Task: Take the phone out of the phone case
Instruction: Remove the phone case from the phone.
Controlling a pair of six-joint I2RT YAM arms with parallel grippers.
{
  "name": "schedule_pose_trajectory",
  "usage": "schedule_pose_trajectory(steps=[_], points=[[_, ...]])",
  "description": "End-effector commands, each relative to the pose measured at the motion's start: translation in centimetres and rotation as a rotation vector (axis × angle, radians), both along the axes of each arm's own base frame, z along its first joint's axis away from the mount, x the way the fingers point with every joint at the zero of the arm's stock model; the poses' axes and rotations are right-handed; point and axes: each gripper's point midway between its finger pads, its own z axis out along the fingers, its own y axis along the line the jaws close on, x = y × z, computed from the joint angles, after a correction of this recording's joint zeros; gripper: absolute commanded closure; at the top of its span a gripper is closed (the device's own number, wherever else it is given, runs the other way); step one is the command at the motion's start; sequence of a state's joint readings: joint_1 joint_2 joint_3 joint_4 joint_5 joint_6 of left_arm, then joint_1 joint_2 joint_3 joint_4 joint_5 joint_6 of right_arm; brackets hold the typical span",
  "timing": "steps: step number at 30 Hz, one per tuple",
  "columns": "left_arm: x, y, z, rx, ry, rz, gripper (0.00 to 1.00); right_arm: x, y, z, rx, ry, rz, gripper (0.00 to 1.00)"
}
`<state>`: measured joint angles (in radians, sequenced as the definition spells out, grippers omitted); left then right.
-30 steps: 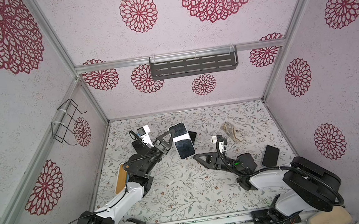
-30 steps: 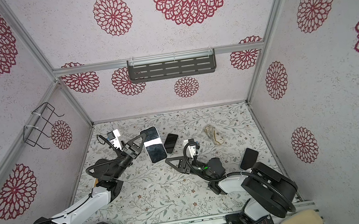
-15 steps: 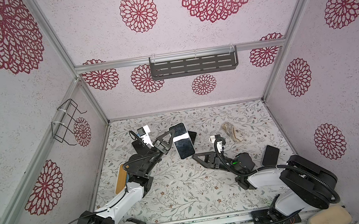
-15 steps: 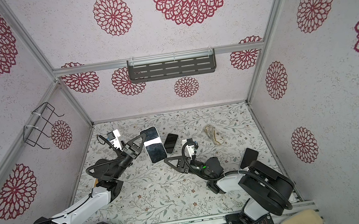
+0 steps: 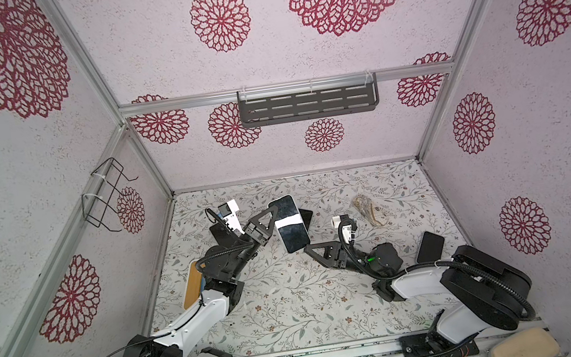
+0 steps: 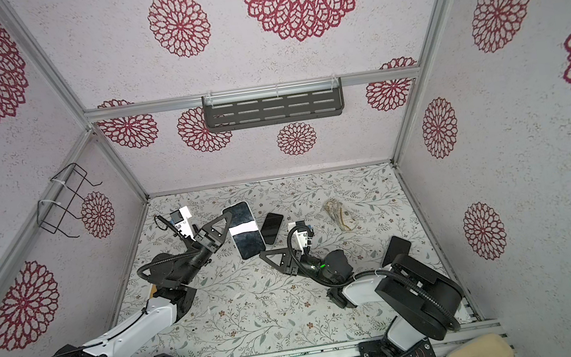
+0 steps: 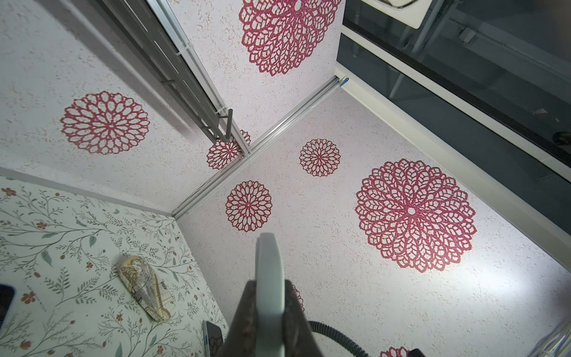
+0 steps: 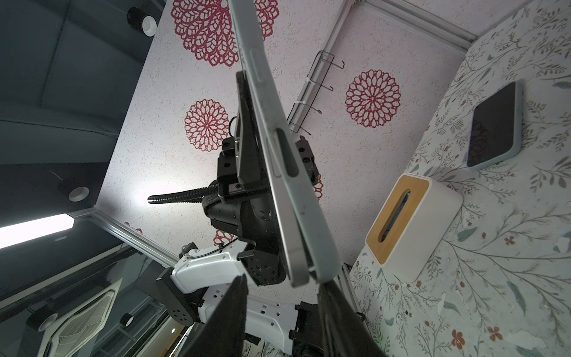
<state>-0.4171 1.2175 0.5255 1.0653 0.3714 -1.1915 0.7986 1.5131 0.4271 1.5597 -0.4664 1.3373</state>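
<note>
The phone (image 5: 289, 223) (image 6: 244, 229) hangs in the air above the desk's (image 5: 293, 299) 12 o'clock half, screen up, tilted, a bright band reflected across it. It sits in its grey case (image 8: 312, 235). In the right wrist view, phone and case part slightly at the near corner.

The left gripper (image 5: 270, 223) (image 6: 226, 229) grips it at its 9 o'clock edge, jaws clamped tight across phone and case. The case's edge (image 7: 269, 278) shows between them in the left wrist view.

The right gripper (image 5: 307, 250) (image 6: 263, 255) (image 8: 281, 282) is at the phone's 5 o'clock corner. Its jaws stand partly apart on either side of that corner, and I cannot tell whether either one touches it.

A second phone (image 5: 305, 216) (image 6: 272, 227) lies on the desk just at the held one's 2 o'clock. A patterned pouch (image 5: 367, 210) (image 6: 339, 214) lies toward 1 o'clock, and a black phone (image 5: 429, 246) (image 6: 395, 250) toward 3 o'clock. A wood-topped box (image 5: 193, 289) (image 8: 411, 222) sits at 9 o'clock.
</note>
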Motion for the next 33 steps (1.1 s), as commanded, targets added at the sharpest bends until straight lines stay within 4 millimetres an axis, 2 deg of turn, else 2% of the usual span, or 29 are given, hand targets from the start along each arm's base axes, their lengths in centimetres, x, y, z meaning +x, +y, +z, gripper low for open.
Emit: schedule_pose_trajectory(steps=[1,8,33], points=[[-1.2,0.3,2.7,-0.074,-0.055,-0.025,1.00,-0.4,-1.0,2.3,0.084,-0.100,-0.036,0.60],[-1.4,0.4,3.5,-0.092,-0.062,-0.033,1.00,-0.2,-0.7,2.0,0.076,-0.096,-0.036,0.63],[-0.8,1.0,3.4,-0.096,-0.055,0.000,1.00,-0.8,-0.4,1.1,0.055,-0.092,-0.027,0.68]])
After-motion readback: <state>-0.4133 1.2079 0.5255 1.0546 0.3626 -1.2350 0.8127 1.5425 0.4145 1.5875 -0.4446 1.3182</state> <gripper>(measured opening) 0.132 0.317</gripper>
